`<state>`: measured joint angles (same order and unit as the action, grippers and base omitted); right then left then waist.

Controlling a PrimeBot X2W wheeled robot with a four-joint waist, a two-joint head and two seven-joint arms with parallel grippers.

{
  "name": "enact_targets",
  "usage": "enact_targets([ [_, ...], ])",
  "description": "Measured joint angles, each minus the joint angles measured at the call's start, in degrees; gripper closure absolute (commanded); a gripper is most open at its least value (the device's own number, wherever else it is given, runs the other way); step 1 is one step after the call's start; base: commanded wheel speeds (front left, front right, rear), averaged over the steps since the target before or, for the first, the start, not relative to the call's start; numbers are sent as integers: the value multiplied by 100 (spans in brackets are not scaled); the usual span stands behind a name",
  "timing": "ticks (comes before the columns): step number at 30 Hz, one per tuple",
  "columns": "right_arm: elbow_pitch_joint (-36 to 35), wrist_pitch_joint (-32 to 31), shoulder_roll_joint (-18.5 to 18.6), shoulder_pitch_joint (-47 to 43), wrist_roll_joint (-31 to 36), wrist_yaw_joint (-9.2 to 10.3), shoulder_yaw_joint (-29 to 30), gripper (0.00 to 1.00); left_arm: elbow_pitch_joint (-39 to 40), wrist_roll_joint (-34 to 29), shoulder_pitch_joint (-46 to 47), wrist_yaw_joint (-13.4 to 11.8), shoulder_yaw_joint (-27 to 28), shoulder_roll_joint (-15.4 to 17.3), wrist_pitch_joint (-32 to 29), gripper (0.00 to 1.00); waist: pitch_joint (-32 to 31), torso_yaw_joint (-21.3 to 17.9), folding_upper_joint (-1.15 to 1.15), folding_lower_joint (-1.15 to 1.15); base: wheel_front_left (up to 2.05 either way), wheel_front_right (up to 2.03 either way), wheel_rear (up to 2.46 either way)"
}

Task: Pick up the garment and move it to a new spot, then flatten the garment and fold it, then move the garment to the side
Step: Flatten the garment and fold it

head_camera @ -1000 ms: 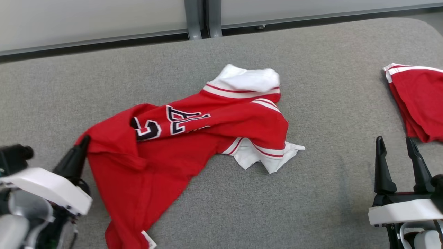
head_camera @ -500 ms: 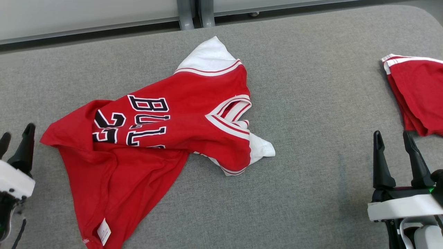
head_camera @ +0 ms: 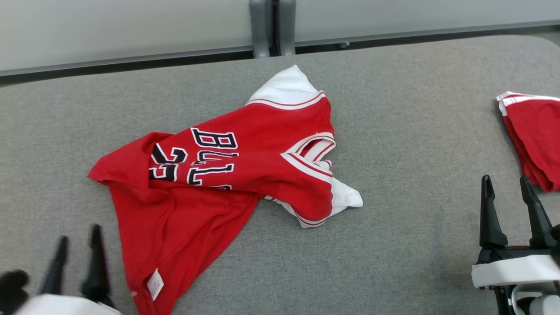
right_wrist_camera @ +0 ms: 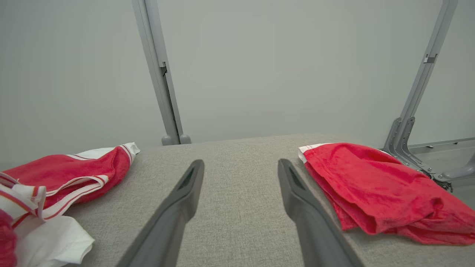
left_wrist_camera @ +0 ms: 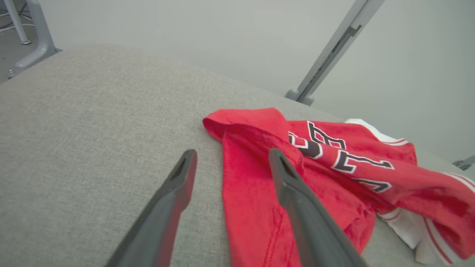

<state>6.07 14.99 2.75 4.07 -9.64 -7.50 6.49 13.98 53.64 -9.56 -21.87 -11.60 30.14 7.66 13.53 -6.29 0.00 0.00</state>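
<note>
The red jersey with white sleeves and black-and-white lettering (head_camera: 227,153) is lying rumpled on the grey woven surface (head_camera: 415,131), just ahead and to the right of the left end effector (head_camera: 78,234), whose fingers are standing spread and holding nothing. The right end effector (head_camera: 504,179) is also gaping empty, with the jersey well off to its left and a folded red cloth bundle (head_camera: 533,135) just ahead on its right. Flattening seems to be the step in hand. Each end effector should be pinching one layer only: the doubled-over red corner (left_wrist_camera: 213,124) ahead of the left one, the crumpled white sleeve (head_camera: 345,197) nearest the right one. They should then be drawing apart low over the surface, steering clear of the bundle.
</note>
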Motion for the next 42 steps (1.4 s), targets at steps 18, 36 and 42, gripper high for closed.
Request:
enact_targets([
  [18, 47, 0, 0, -203, 101, 0, -188, 0, -1557, -771, 224, -241, -1712, -927, -236, 0, -592, 414, 0, 0, 0, 0, 0],
  [36, 52, 0, 1, -241, 53, 0, -108, 0, -1840, -516, 265, 26, -1515, -906, -79, 100, -583, 325, 0, 0, 0, 0, 0],
  [42, 51, 0, 2, -308, 62, 0, -64, 0, -1259, 639, -114, 1040, -953, -1025, 55, 100, -658, 442, 0, 0, 0, 0, 0],
])
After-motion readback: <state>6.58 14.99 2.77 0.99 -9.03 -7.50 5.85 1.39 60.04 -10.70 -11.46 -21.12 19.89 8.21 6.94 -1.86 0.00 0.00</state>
